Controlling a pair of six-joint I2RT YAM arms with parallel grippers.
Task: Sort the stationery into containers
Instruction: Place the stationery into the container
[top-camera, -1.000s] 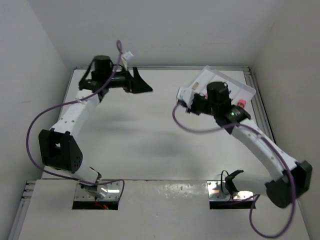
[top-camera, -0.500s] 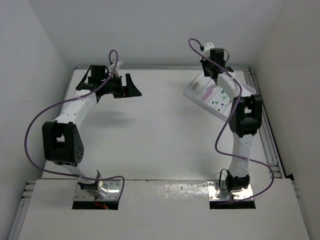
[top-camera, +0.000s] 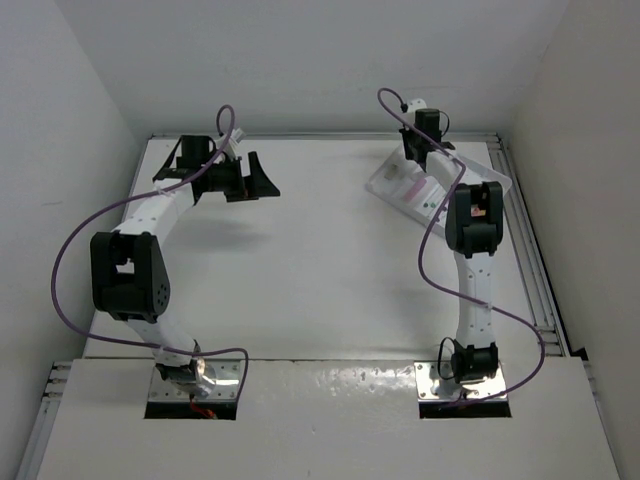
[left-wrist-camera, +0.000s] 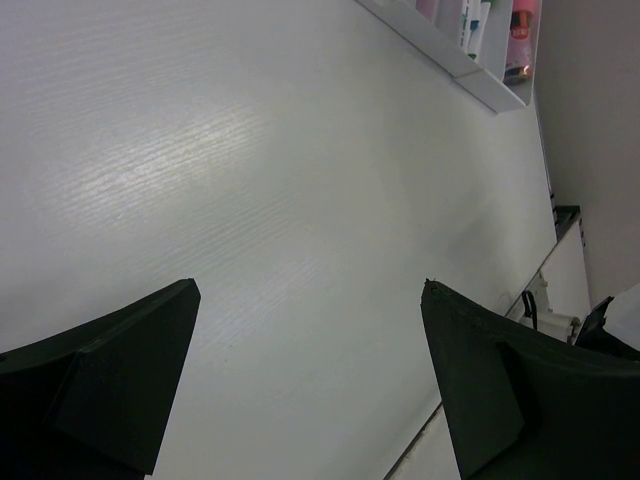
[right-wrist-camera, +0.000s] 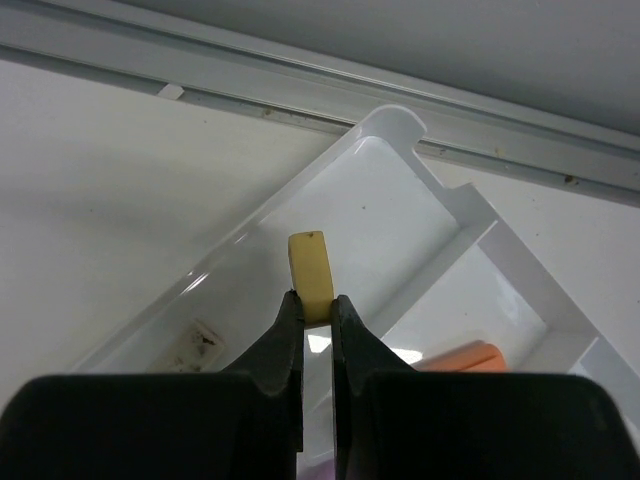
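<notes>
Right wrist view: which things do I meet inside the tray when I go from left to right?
In the tray: stained beige block → yellow eraser, held in the right gripper → orange item.

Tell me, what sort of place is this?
Likely a robot test cell: white walls around a table, two arms bolted at its edge, the right tool holding a tan eraser over a tray.

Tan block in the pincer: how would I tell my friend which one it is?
Find the white tray at the table's far right corner; the right pincer hangs over it. The tan eraser block stands upright, pinched between the pincer's tips, while the stained block lies flat in the tray.
</notes>
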